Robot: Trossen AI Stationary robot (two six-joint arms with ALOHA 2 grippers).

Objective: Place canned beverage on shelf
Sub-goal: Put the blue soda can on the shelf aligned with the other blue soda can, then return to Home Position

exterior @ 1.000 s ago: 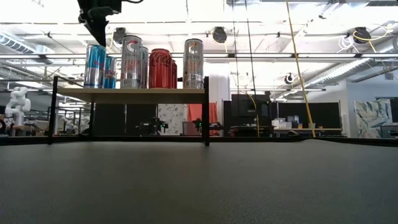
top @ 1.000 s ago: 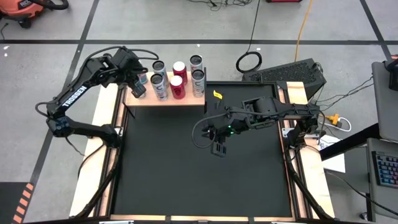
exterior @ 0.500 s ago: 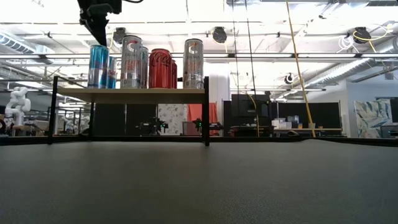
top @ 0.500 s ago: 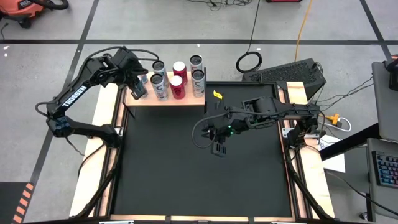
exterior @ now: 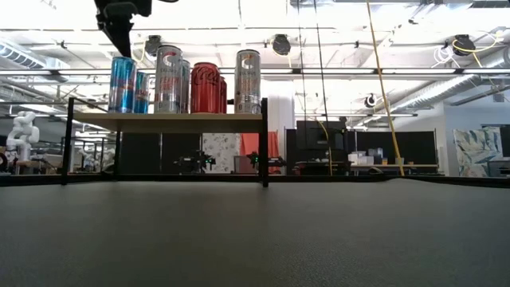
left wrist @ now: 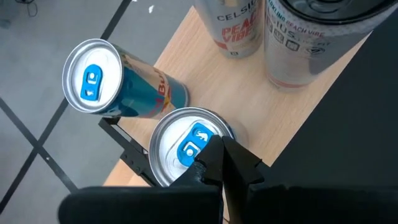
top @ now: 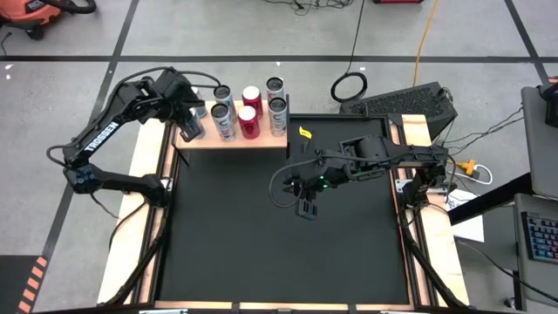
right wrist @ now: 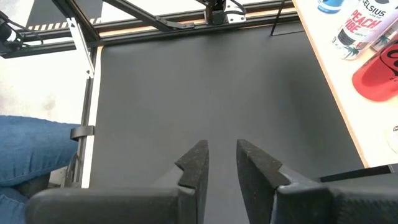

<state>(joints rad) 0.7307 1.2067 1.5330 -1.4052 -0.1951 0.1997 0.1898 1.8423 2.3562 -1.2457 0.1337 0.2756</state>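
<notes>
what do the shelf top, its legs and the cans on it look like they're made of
The shelf top looks like light wood or a wood laminate: pale tan, matte, with a flat board edge. Its legs appear to be thin black metal, probably painted. The cans look like aluminium: shiny silver lids with pull tabs in the left wrist view, and glossy printed sides.

Upright cans [top: 248, 112], perhaps eight, crowd light-wood shelf [top: 231, 140]

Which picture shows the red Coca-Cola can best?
The low view: the red Coca-Cola can stands side-on on the shelf, logo visible. The high view shows its top and part of its side; the right wrist view catches a red edge; the left wrist view misses it.
</notes>
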